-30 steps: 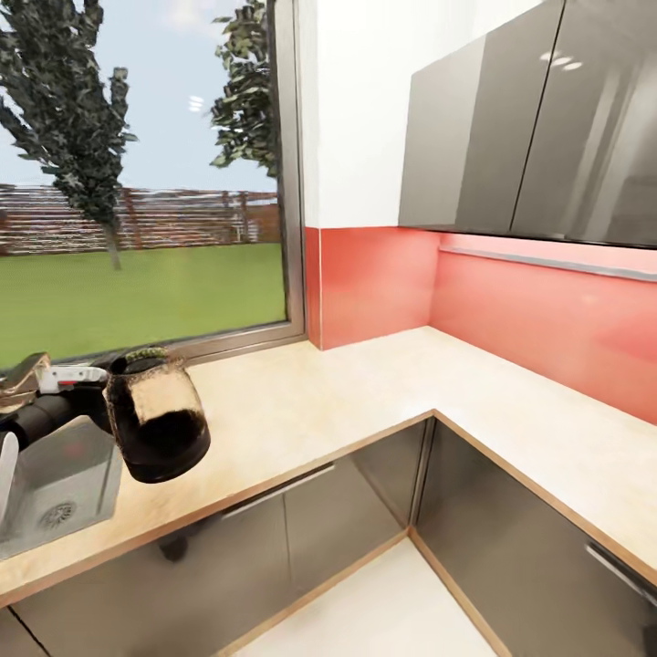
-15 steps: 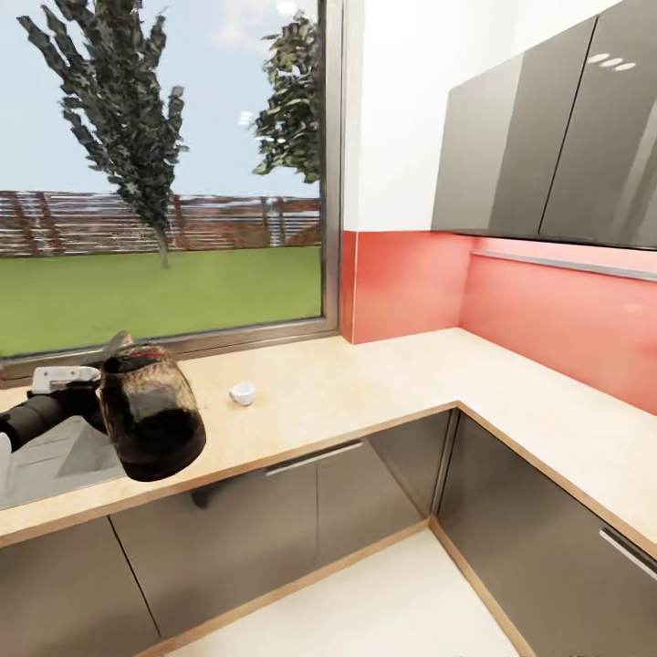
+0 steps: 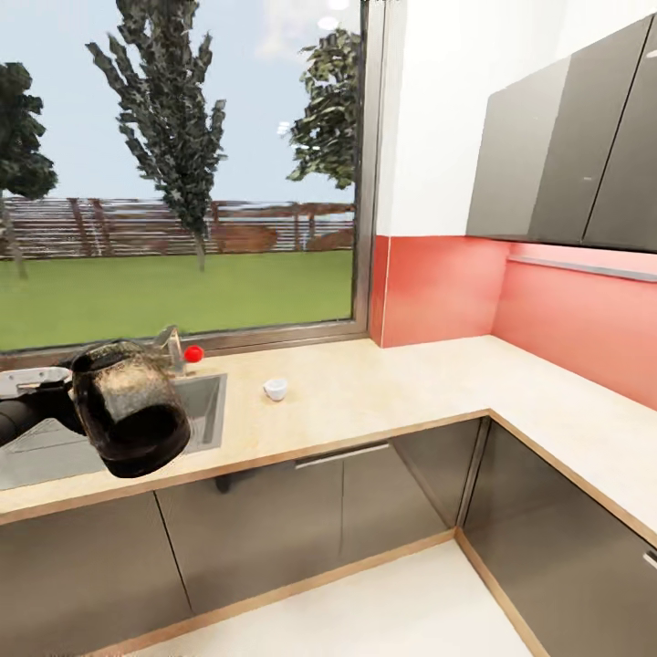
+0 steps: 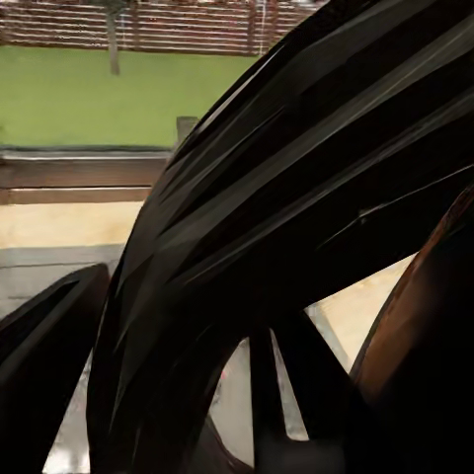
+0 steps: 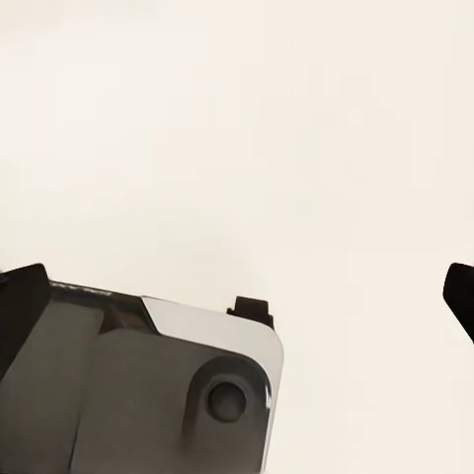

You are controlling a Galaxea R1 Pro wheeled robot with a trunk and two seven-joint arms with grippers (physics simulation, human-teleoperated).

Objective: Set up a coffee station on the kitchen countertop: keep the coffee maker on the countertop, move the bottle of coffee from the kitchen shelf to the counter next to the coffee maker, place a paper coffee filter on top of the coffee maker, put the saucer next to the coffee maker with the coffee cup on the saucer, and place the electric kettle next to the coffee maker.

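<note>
Left gripper (image 3: 55,401) clamped on the black handle of the electric kettle (image 3: 128,418), held tilted in the air over the sink (image 3: 205,406) at the front edge of the kitchen countertop (image 3: 392,388). Coffee cup (image 3: 275,390) upright on the worktop, just beside the sink. Right gripper (image 5: 237,296) spread wide over pale floor, gripping nothing.

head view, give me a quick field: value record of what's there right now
held item: electric kettle, tilted, carried in the air in front of the counter edge by the left end effector
kettle contents: dark in the lower part
countertop: light wood, L-shaped, grey cabinet fronts below
sink: inset, with a tap beside a red knob
coffee cup: white, standing on the countertop right of the sink
right end effector: fingertips apart, nothing between them
</note>
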